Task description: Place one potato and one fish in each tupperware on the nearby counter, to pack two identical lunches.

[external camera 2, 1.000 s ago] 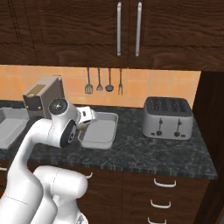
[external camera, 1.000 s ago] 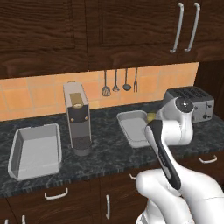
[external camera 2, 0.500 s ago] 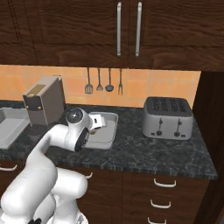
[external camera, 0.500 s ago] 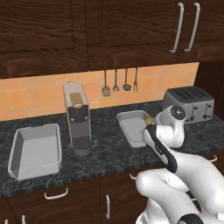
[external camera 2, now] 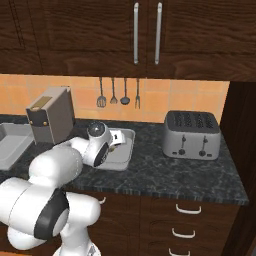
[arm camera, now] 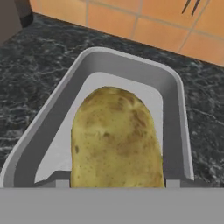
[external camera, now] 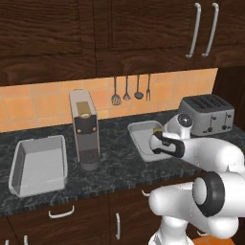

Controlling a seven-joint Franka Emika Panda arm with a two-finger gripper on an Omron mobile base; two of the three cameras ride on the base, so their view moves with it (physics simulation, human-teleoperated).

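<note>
- gripper (arm camera: 114, 183) clamped on a potato (arm camera: 116, 140), hanging over the tupperware (arm camera: 173, 87)
- 2nd tupperware (external camera: 38, 165) sits at 9 o'clock on the counter (external camera: 119, 167), w/ the coffee machine (external camera: 85, 129) between

potato (arm camera: 116, 140): yellow-olive, brown-mottled
tupperware (arm camera: 175, 87): pale grey-white — both trays
counter (external camera: 119, 167): black stone, white-veined
toaster (external camera 2: 192, 134): steel grey
wall tiles (external camera: 43, 103): orange
cabinets (external camera 2: 75, 35): dark wood — silver handles

Two tupperware trays (external camera: 38, 165) (external camera: 143, 139), one potato (arm camera: 116, 140), one toaster (external camera 2: 191, 134), one coffee machine (external camera: 85, 129), four hanging utensils (external camera: 131, 89).
</note>
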